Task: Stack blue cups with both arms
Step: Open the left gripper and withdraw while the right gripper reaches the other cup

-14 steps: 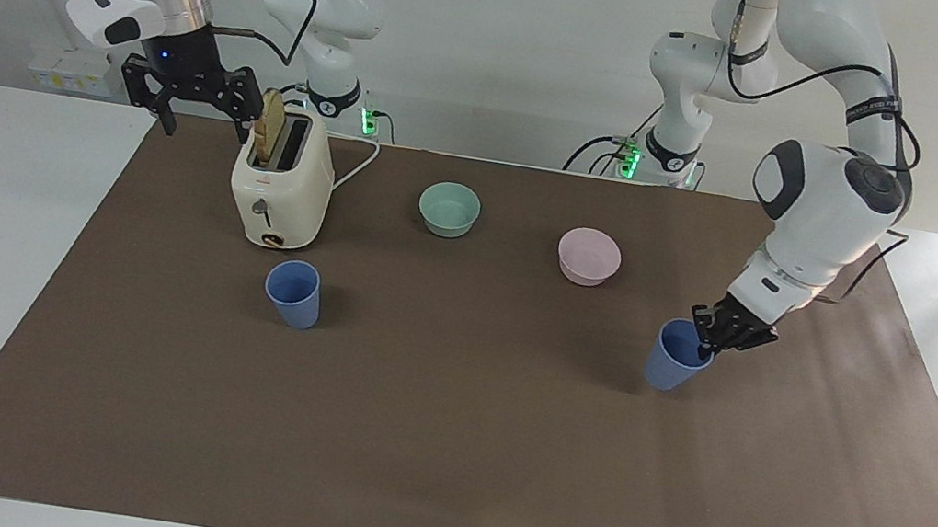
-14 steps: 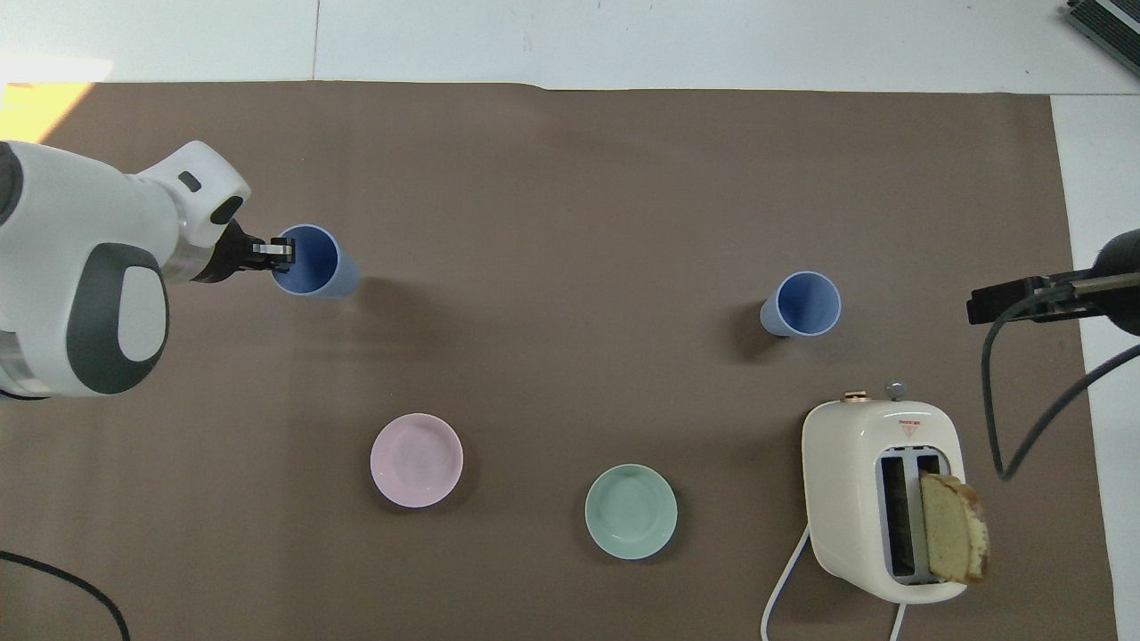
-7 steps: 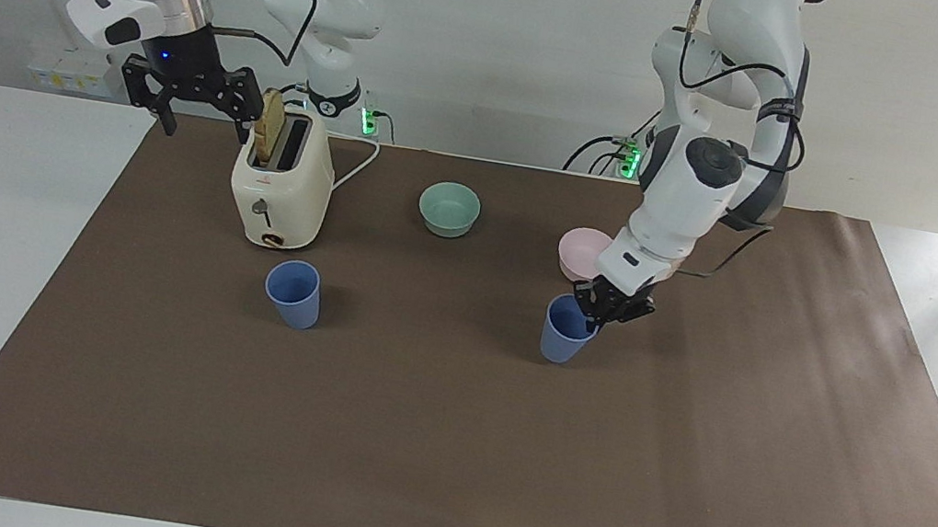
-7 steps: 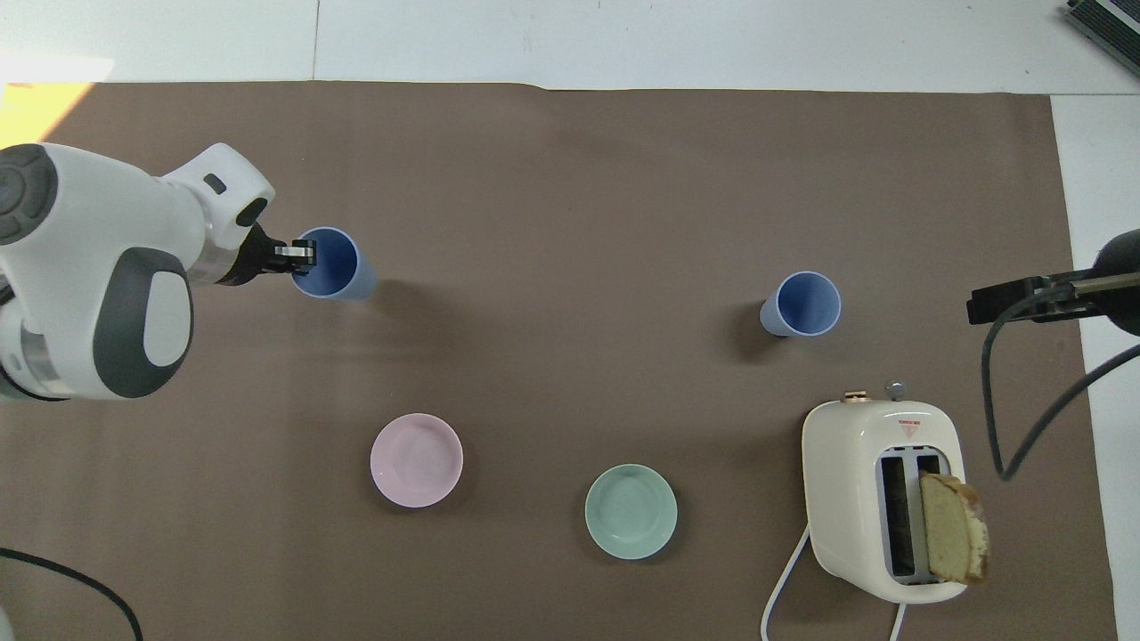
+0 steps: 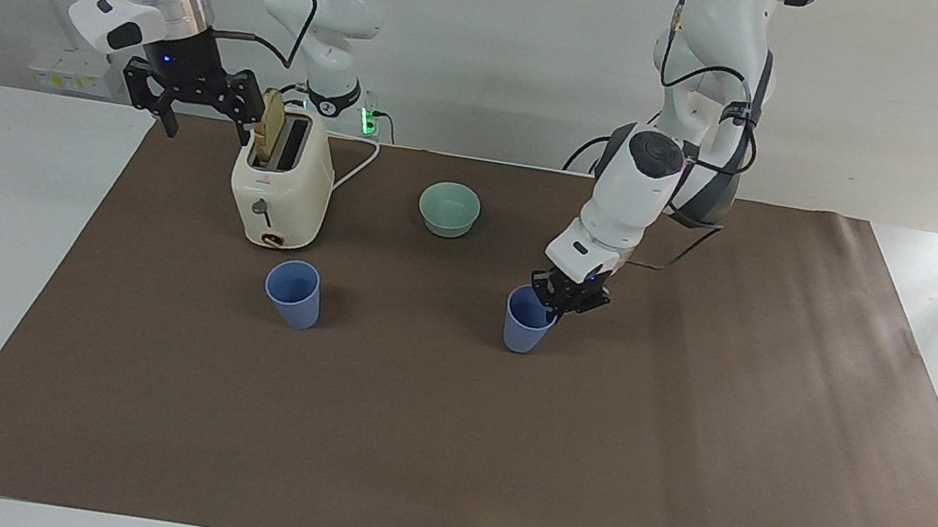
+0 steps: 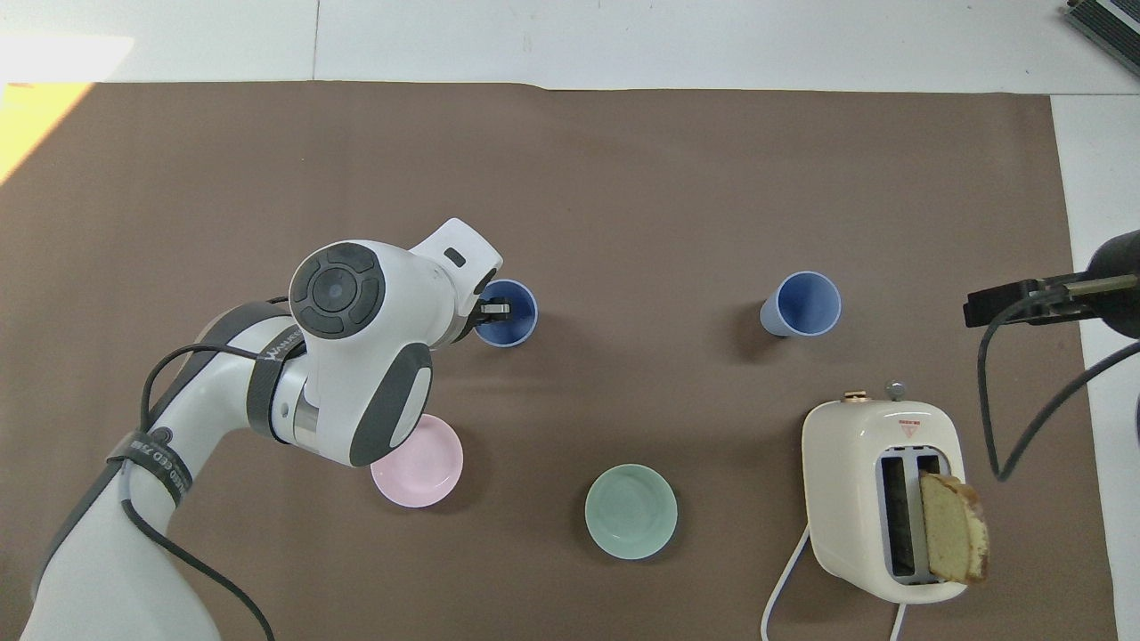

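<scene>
Over the brown surface (image 5: 442,445), the left pincer (image 5: 558,301) is pinching one blue cup (image 5: 526,320) by its rim; it is setting it down well away from the other cup (image 5: 293,293) near the toaster (image 5: 281,180). The right pincer (image 5: 195,94) is waiting, spread empty.

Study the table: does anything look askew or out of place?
The bread slice leans askew, sticking up from the cream toaster. The left gripper pinches one blue cup by its rim; everything else stands upright.

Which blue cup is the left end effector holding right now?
The blue cup near the table's middle, pinched at its rim by the left end effector. The other blue cup stands free by the toaster.
</scene>
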You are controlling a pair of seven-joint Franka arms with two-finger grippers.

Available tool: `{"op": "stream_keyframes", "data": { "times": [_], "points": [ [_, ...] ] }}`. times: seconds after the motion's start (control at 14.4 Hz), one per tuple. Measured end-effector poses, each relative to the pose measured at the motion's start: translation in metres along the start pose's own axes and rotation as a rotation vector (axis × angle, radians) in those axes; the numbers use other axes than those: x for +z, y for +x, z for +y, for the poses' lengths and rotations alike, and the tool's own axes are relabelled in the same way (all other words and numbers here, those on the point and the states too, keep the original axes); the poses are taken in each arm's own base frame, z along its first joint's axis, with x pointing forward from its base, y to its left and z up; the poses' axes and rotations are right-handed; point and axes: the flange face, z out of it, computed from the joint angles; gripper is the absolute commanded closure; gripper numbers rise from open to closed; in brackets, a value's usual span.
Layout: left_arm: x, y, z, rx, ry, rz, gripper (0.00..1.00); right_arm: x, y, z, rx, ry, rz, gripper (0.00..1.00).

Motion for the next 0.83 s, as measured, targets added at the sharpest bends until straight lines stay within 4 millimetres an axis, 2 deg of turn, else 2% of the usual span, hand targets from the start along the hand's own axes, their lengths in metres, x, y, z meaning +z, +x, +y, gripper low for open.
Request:
{"op": "stream_keyframes", "data": {
  "times": [0.07,0.14,0.28,0.35,0.42,0.49,0.69,0.83],
  "points": [
    [0.000,0.000,0.000,-0.002,-0.003,-0.001,0.82,0.000,0.000,0.000,0.000,0.000,-0.001,0.00],
    [0.000,0.000,0.000,-0.004,-0.004,-0.002,0.67,0.001,0.000,0.000,0.000,0.000,0.001,0.00],
    [0.000,-0.001,0.001,-0.003,-0.005,-0.002,0.49,0.005,0.003,0.000,0.000,-0.001,0.020,0.00],
    [-0.001,0.000,0.002,-0.003,-0.006,0.000,0.37,0.009,0.004,0.000,0.000,-0.001,0.024,0.00],
    [-0.002,0.000,0.001,-0.004,-0.007,0.001,0.17,0.013,0.005,0.000,-0.001,-0.001,0.026,0.00],
    [-0.003,0.001,0.001,-0.005,-0.007,0.003,0.05,0.016,0.006,0.000,-0.001,-0.001,0.027,0.00],
    [-0.010,0.006,-0.005,-0.016,-0.007,0.007,0.00,0.021,0.007,-0.001,0.001,0.012,0.036,0.00],
    [-0.033,0.013,-0.020,-0.037,0.003,-0.018,0.00,0.040,0.011,-0.005,0.003,0.037,0.047,0.00]
  ]
}}
